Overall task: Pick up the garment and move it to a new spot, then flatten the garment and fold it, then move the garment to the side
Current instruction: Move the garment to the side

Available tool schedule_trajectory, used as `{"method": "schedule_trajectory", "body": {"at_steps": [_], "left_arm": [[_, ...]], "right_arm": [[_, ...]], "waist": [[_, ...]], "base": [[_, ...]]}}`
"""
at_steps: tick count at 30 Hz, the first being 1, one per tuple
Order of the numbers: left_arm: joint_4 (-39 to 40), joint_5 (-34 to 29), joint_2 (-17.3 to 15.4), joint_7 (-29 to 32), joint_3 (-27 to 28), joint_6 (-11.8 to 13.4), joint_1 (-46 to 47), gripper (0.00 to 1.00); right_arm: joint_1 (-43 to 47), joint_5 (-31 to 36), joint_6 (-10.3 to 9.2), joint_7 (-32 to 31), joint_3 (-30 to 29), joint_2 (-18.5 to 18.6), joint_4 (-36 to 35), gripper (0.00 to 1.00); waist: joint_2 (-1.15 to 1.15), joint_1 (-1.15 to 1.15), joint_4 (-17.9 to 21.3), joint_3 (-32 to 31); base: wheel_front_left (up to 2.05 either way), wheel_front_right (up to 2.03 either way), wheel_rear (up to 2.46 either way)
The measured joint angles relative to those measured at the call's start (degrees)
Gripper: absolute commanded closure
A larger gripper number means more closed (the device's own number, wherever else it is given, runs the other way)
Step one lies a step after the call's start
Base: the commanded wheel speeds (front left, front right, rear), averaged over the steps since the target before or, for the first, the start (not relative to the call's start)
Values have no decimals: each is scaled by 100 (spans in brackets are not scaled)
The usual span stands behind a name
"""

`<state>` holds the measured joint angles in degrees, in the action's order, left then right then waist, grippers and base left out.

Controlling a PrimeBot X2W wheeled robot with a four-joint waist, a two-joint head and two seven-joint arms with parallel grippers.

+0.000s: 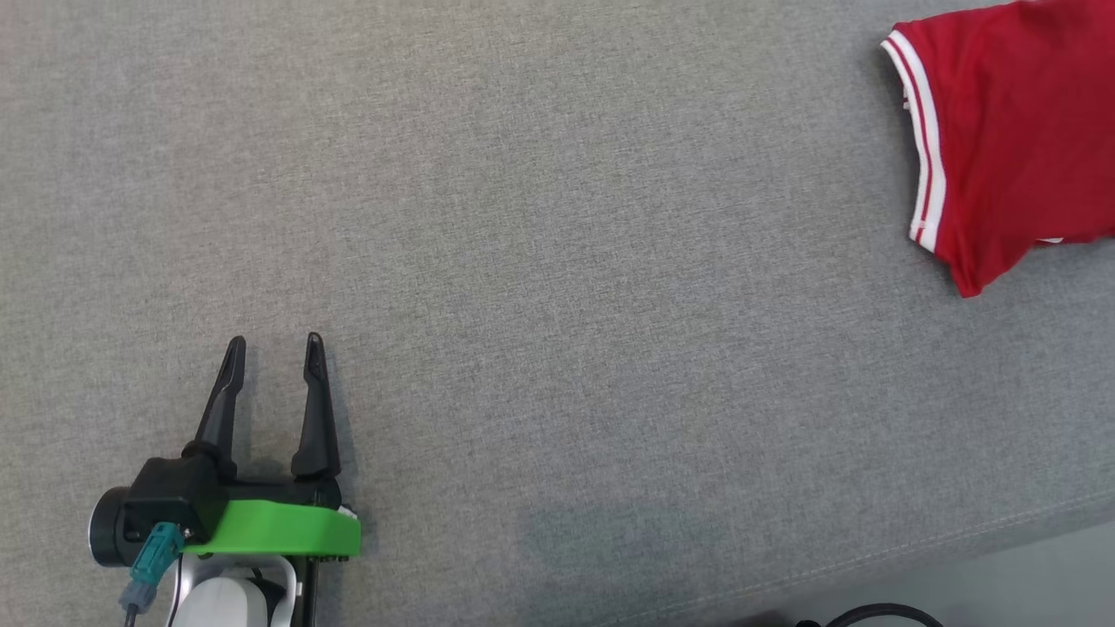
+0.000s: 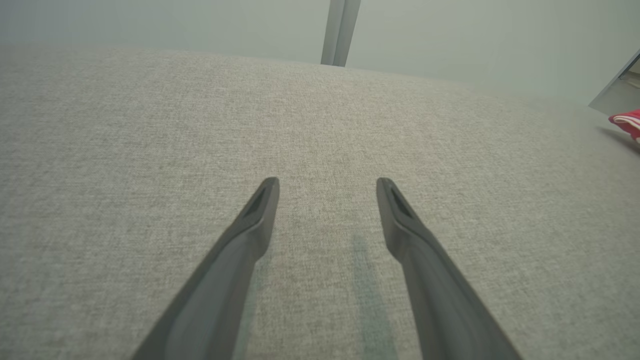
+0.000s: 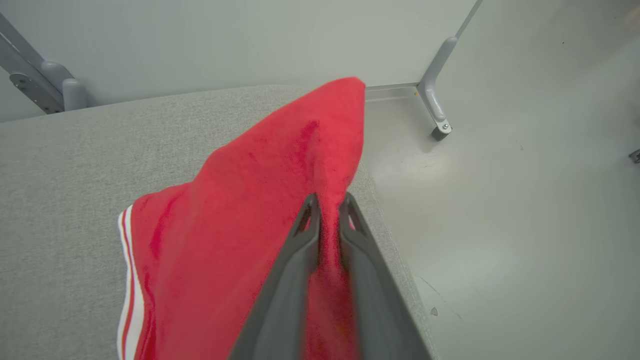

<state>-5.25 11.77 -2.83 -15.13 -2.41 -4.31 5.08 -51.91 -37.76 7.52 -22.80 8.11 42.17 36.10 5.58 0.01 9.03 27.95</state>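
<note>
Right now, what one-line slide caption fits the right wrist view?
Right pincer shut on a raised fold of the red garment, above the grey fabric surface.

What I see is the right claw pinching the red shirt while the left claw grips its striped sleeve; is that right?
Not quite. The left claw grips nothing. The left wrist view shows it open over the bare grey surface, well apart from the striped sleeve. The right claw does pinch the red shirt.
</note>
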Motion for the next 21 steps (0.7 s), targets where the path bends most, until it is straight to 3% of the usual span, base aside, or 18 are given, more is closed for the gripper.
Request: {"method": "schedule_trajectory", "body": {"at_steps": [1,2,6,10,15,21], "left_arm": [[-2,0,-1,0,1,-4,13,0],[-2,0,-1,0,3,-7,26,0],[-1,0,-1,0,-3,-2,32,0],[-2,25,-1,0,-35,33,24,0],[-15,158,-1,0,-43,88,-55,0],[-99,293,-2,0,-35,177,-406,0]], "right_arm": [[-20,175,0,143,-73,11,132,6],[-42,365,0,272,-138,14,254,0],[-130,864,0,726,-308,-45,519,0],[-122,1035,2,1113,-299,-357,538,0],[243,1088,1,2170,-241,-530,38,0],[1535,1159,1,3229,-374,-887,-708,0]], "waist": [[0,0,-24,21],[0,0,-47,40],[0,0,-93,86],[0,0,-90,47],[1,0,-87,-168],[2,-1,-147,-667]], "base": [[0,0,0],[0,0,0],[0,0,0],[0,0,0],[0,0,0],[0,0,0]]}}
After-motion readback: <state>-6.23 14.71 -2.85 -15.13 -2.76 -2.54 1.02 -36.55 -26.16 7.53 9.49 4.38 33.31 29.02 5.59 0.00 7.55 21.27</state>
